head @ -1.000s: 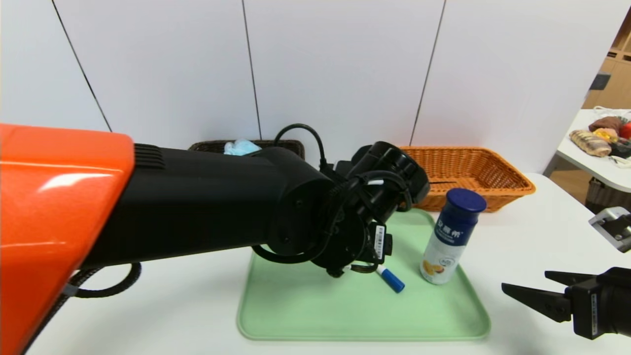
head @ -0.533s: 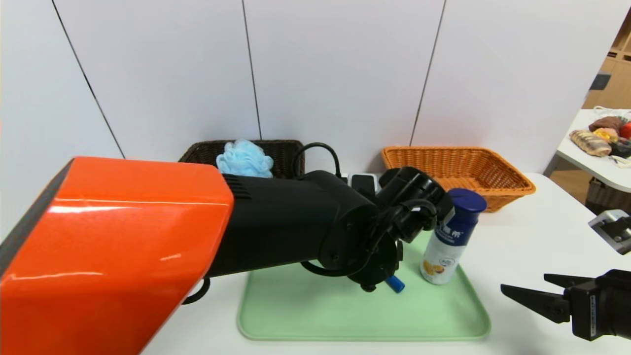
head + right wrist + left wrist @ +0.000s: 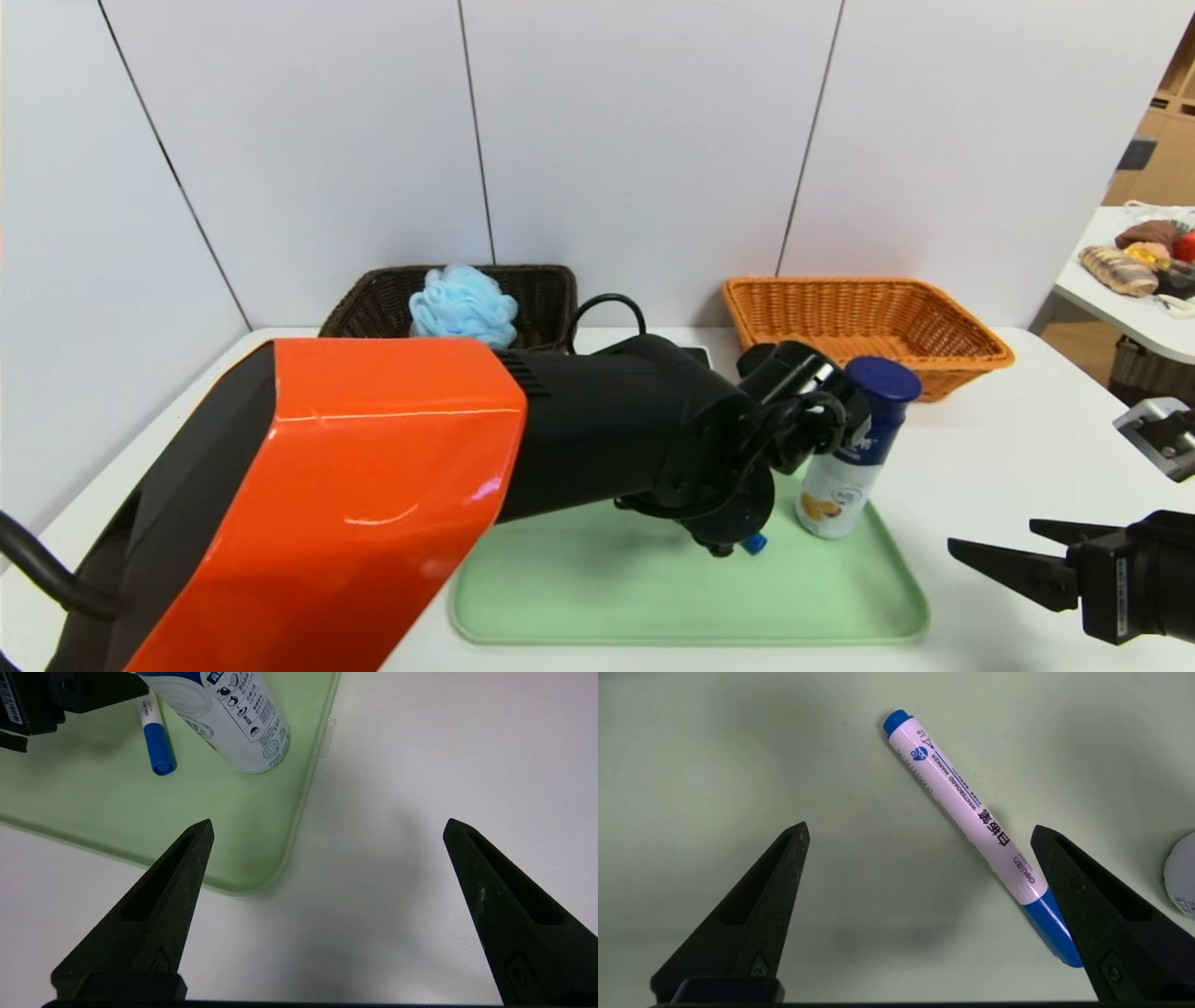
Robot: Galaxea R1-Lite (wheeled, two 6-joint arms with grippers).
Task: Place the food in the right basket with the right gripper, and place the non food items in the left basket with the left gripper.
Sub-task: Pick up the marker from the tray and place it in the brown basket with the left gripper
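Hovering over the green tray (image 3: 579, 597) – left gripper (image 3: 920, 833) spread wide above the marker (image 3: 966, 807), holding nothing.

Marker lies flat on the tray, slanted, its blue cap (image 3: 1052, 931) passing just under one fingertip (image 3: 1043, 835), the other tip well apart from it. In head view the left arm covers most of the marker; only the cap end shows at abt 5 o'clock of the wrist. Bottle (image 3: 854, 448) stands on the tray just beside the left wrist, at its 3 o'clock, leaning a little. Blue bath sponge (image 3: 464, 305) sits in the dark basket (image 3: 541, 289) at 11 o'clock of the tray; orange basket (image 3: 864, 327) at 1 o'clock. Right gripper (image 3: 327, 830) w/ fingers wide apart, gripping nothing, over the white table (image 3: 1008, 439) – near the tray's corner at 4 o'clock.
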